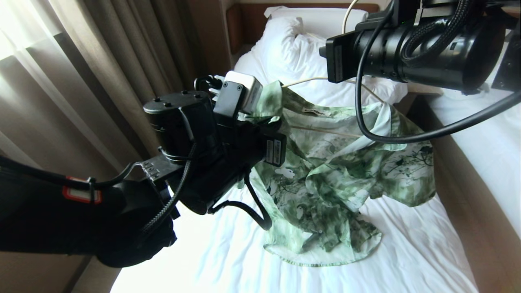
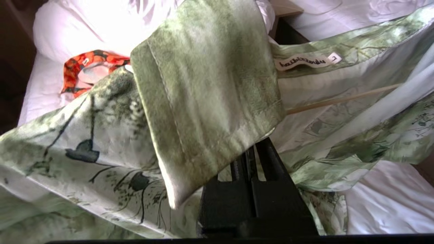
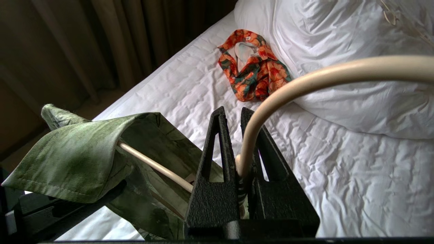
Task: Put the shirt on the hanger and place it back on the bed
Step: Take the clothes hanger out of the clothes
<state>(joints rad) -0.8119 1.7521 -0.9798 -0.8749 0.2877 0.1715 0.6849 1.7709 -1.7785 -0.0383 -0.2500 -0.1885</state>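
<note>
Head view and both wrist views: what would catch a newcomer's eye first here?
First, the green leaf-print shirt, crumpled mid-bed on the white sheet of the bed and lifted at the collar by the left tool, shut on the fabric. Next, the cream hanger, its hook clamped in the right tool above the shirt, one arm already inside it. The orange patterned garment beside the pillow stands out too.

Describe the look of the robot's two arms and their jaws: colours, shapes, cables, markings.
Both arms are black. The left arm has chunky rounded housings, braided black cables looping beside it, a red-and-white band near its base and a white-and-grey camera block at the wrist. The right arm is a glossy black cylinder with thick cables trailing below. Each gripper's jaws are matte, textured black wedges; the right gripper's have triangular cut-outs.
</note>
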